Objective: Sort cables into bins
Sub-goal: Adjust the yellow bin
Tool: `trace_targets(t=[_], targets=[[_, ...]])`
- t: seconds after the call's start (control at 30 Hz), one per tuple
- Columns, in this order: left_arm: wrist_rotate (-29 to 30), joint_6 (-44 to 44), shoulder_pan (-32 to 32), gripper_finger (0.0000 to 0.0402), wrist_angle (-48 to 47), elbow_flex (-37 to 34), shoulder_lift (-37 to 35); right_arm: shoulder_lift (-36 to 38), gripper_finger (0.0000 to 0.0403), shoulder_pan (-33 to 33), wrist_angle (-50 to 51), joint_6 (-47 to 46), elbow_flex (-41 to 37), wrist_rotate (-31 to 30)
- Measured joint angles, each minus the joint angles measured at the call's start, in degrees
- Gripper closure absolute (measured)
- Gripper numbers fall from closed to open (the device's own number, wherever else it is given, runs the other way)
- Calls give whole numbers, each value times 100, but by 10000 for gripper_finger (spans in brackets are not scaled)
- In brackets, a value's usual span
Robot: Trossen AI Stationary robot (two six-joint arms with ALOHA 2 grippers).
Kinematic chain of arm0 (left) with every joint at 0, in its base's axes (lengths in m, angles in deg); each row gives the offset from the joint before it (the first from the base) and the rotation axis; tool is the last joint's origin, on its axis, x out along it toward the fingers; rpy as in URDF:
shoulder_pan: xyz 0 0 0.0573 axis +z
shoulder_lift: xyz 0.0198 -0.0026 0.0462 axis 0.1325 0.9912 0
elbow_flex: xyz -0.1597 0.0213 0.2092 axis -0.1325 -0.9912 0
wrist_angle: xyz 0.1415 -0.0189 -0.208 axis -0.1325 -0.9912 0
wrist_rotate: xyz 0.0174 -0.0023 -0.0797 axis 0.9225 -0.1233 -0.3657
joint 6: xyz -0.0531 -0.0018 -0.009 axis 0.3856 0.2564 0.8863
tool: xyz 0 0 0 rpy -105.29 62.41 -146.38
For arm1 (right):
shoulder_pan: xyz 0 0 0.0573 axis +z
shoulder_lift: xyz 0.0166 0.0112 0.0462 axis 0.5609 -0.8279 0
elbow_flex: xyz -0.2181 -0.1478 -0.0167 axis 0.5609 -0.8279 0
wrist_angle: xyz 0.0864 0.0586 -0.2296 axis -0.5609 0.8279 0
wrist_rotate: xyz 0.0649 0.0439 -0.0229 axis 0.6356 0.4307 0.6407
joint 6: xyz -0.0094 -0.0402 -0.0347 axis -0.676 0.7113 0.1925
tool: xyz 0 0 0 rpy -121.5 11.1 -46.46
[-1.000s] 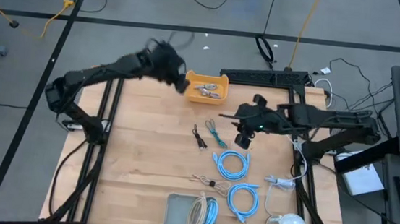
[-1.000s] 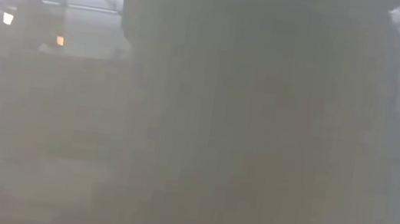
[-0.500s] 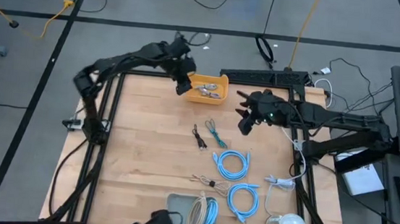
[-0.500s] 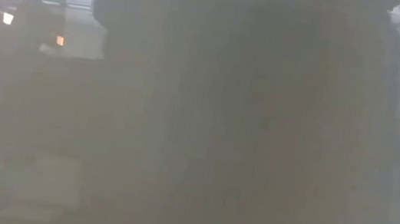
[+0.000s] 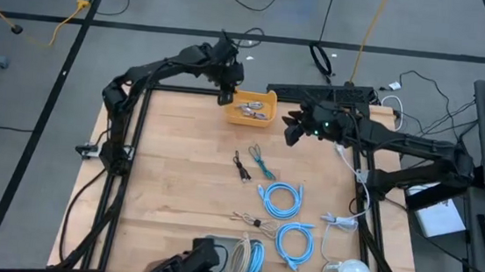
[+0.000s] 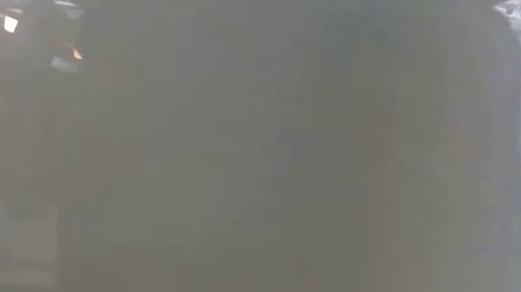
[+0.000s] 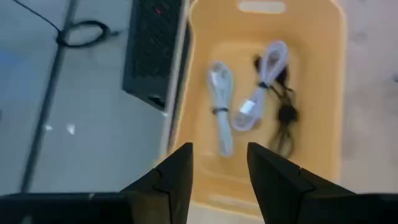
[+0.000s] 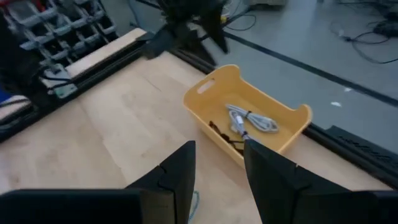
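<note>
Left gripper (image 7: pixel 217 163) above the orange-yellow bin (image 7: pixel 323 93), fingers parted and empty.
Straight under it in the bin lie two pale grey cables (image 7: pixel 221 99) and a thin black cable (image 7: pixel 285 115). Right gripper (image 8: pixel 219 163) hovers just beside the bin, fingers apart, empty. Coiled light-blue cables (image 5: pixel 281 198) lie on the table (image 5: pixel 177 174), well away from both.

An orange-yellow plastic tray (image 7: pixel 323 93) holds pale grey bundled cables (image 7: pixel 249 109) and a thin black cable (image 7: pixel 285 118). On the light wooden slatted tabletop (image 5: pixel 177 174) lie coiled light-blue cables (image 5: pixel 281 198), a teal short cable (image 5: pixel 263 165) and a black short cable (image 5: pixel 241 166). A pale grey translucent tray (image 5: pixel 214 255) holds a beige coil (image 5: pixel 238 261) beside a light-blue coil.
</note>
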Motion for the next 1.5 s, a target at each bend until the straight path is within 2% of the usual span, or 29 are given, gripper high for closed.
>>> trace_targets(t=[0.3,0.5,0.67,0.83,1.03,1.3,1.5], targets=[[-374,188,-467,245,216,-25,309,2,271,-495,-189,86,-89,877],[27,223,-971,245,361,-28,440,2,271,-532,-202,230,-89,1129],[375,285,-1084,245,628,-35,501,4,271,-531,-204,309,-89,1440],[581,598,-1020,245,927,-30,482,7,271,-488,-206,414,-89,1492],[348,1332,-823,245,570,-25,747,7,271,-452,-303,455,-89,1627],[488,1141,-993,245,382,157,1187,7,271,-452,-462,462,-89,1644],[630,940,-1106,245,420,438,1195,7,271,-346,-453,435,-89,1623]])
